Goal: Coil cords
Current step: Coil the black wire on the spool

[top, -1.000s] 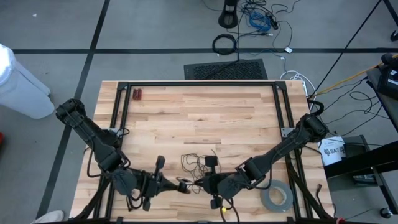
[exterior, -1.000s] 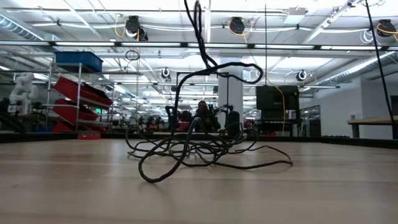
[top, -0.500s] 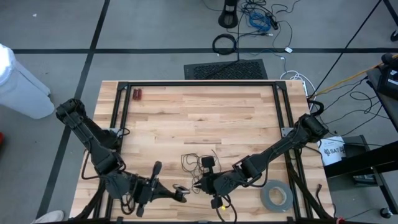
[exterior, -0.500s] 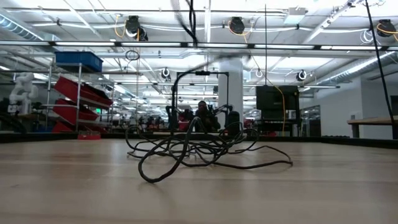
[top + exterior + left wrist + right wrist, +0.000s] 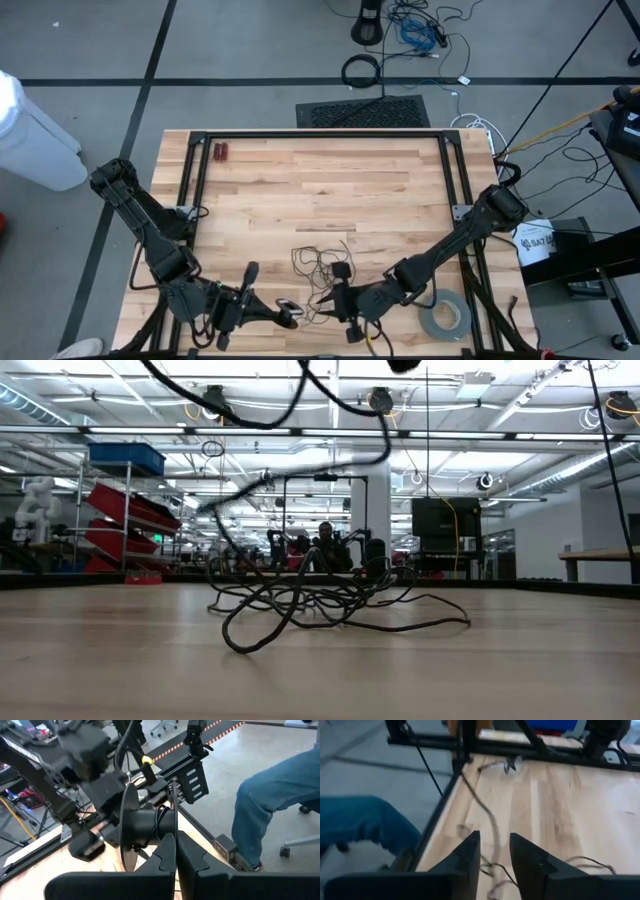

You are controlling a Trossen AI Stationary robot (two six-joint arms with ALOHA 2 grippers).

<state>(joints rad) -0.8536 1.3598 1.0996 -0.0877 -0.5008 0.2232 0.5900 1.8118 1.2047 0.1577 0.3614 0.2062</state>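
Left gripper (image 5: 292, 318) pressed together at table's (image 5: 380, 190) six o'clock edge; right gripper (image 5: 492, 851) spread beside it; loose cord (image 5: 318, 262) lies toward twelve o'clock of both

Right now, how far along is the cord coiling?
Only a few turns are wound on the black spool: the rest of the cord lies as a loose tangle on the table. In hand: the left hand is shut on the spool's rim; the right hand, fingers apart, sits beside it. Most of the winding remains.

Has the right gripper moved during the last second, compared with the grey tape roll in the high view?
Yes. The right gripper has drawn back toward the table's near edge and slightly toward the grey tape roll, which stayed put.
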